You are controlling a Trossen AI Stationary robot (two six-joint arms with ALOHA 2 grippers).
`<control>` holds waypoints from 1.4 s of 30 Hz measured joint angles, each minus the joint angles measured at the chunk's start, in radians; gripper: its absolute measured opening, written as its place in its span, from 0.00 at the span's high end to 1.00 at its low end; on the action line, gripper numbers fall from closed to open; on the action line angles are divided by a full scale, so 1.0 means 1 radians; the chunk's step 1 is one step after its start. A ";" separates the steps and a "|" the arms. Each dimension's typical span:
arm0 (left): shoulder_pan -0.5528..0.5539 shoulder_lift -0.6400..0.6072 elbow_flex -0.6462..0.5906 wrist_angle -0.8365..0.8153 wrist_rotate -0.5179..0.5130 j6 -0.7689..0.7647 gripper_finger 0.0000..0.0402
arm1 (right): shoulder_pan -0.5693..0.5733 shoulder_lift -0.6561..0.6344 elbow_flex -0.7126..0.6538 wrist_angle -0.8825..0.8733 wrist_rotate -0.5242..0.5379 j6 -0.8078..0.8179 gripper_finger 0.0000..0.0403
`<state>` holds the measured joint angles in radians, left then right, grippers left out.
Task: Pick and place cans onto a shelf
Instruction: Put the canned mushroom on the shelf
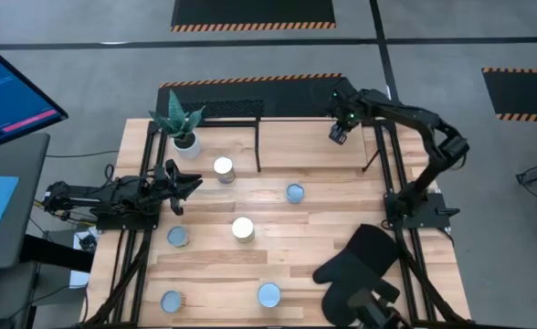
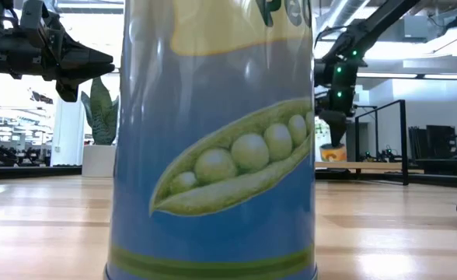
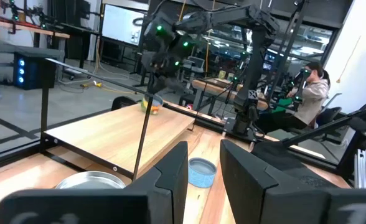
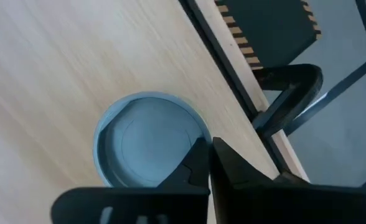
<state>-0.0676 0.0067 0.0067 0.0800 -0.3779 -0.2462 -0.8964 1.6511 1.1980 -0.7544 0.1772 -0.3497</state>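
The right arm reaches across to the far right corner of the shelf point(image 1: 278, 137). Its right gripper point(image 1: 338, 133) points down over the wood base there. The two fingers are pressed together and hold a can by its rim. Right under them, in the right wrist view, stands this can with a pale blue top point(image 4: 150, 149), near the edge of the base.

The left arm lies low along the left side of the table point(image 1: 342, 219). The left gripper point(image 1: 184, 186) points toward the middle of the table, just beside the can with the shiny top point(image 1: 224, 169). Its fingers point(image 3: 170, 180) are spread a little, and nothing is between them.

In the low view, one can point(image 2: 217, 140) stands very close and fills most of the picture. Its label is blue with a picture of a green pea pod. At the top there are dark green letters that look like "Pe", but the rest is cut off.

From above I count six cans on the table. Four have pale blue tops point(image 1: 294, 193) and two have shiny white tops point(image 1: 243, 228). With the one on the shelf, that makes seven.

There is one potted plant point(image 1: 183, 128) at the far left corner of the table. One black oven mitt point(image 1: 360, 260) lies at the near right corner of the table.
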 joint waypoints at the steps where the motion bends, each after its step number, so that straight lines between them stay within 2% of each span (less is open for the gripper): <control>1: 0.000 0.000 0.000 0.000 0.000 0.000 0.80 | -0.004 0.009 0.000 0.008 0.002 -0.003 0.97; 6: 0.000 0.000 0.000 0.000 0.000 0.000 0.80 | -0.018 0.042 0.002 0.021 0.004 -0.023 0.96; 15: 0.000 0.000 0.000 0.000 0.000 0.003 0.80 | -0.057 0.043 0.002 0.023 0.008 -0.022 0.86; 24: 0.000 0.000 0.000 0.000 0.000 0.018 0.80 | -0.058 0.043 0.003 0.035 0.066 -0.055 0.85; 34: 0.000 0.000 0.000 0.000 0.000 0.017 0.80 | -0.012 0.043 0.155 -0.200 0.071 0.003 0.85; 38: 0.000 0.000 0.000 0.000 0.000 0.017 0.80 | 0.019 0.043 0.180 -0.194 0.033 0.017 0.85; 42: 0.000 0.000 0.000 0.000 0.000 0.016 0.80 | 0.053 0.043 0.164 -0.141 -0.078 -0.060 0.85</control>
<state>-0.0675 0.0067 0.0063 0.0800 -0.3775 -0.2298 -0.8432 1.6943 1.3616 -0.8949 0.0997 -0.4094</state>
